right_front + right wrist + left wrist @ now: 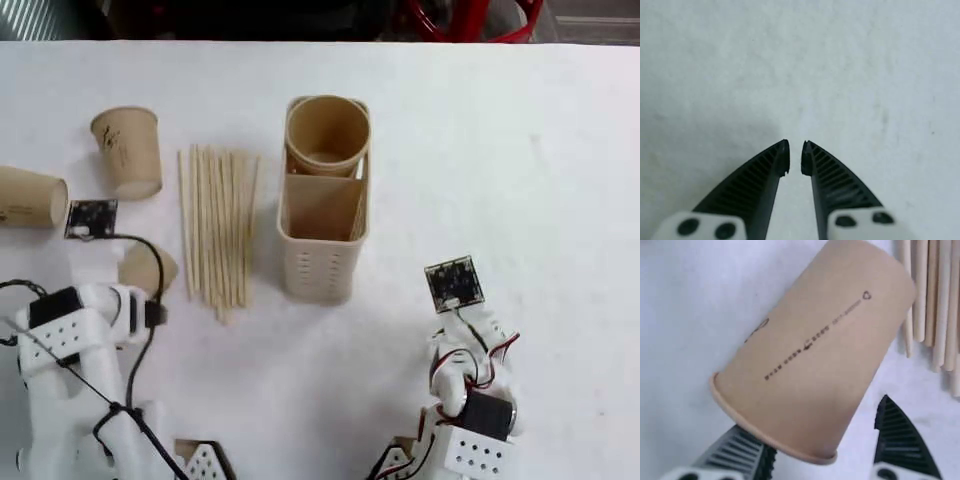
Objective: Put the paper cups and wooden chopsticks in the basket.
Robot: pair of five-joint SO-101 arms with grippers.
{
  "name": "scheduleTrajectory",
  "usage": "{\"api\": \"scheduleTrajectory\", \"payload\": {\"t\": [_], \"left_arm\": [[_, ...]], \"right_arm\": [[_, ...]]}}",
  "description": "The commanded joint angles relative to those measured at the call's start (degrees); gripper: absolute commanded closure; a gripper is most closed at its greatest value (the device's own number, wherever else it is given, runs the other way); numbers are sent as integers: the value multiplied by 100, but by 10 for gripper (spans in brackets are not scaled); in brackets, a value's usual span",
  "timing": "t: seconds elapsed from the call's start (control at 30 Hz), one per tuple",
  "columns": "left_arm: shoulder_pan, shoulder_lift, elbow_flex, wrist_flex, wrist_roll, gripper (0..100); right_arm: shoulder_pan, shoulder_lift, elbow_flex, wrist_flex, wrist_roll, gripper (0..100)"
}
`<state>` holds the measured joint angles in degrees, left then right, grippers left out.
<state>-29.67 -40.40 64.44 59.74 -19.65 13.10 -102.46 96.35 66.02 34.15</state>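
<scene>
Brown paper cup [327, 135] sits in the basket [318, 270], the only item stowed so far. The wooden chopsticks [215, 230] and three cups [127, 150] wait on the table [500, 150]. Left gripper [826, 435], jaws wide, straddles one fallen cup [815, 350]; right gripper [795, 159], nearly closed, holds nothing.

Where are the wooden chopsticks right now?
In the high view the wooden chopsticks lie flat on the table, just left of the basket, between it and a paper cup lying on its side.

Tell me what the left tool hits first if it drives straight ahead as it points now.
The paper cup lying on its side: its rim sits right at the open fingertips of the left tool, so contact would likely come almost at once. The wooden chopsticks lie off that line.
</scene>
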Motion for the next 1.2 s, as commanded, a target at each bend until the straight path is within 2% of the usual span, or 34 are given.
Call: {"api": "scheduleTrajectory", "payload": {"t": [0.0,0.13,0.3,0.53,0.73,0.83,0.93,1.07,1.17], "left_arm": [[180,-4,88,-484,18,783],[189,-22,9,-554,-229,869],[101,-22,-607,-185,-378,878],[145,-31,-2532,1020,-387,880],[593,-31,-4545,1644,-202,880],[848,-22,-5152,1758,97,880],[848,-22,-5407,2224,176,876],[-215,-31,-4826,3235,826,848],[-910,-31,-4246,3429,615,746]], "right_arm": [[22,-31,53,22,35,942],[22,-31,53,22,35,942],[22,-31,53,22,35,942],[22,-31,53,22,35,942],[22,-31,53,22,35,942],[22,-31,53,22,35,942],[22,-31,53,22,35,942],[22,-31,53,22,35,942],[22,-31,53,22,35,942]]}}
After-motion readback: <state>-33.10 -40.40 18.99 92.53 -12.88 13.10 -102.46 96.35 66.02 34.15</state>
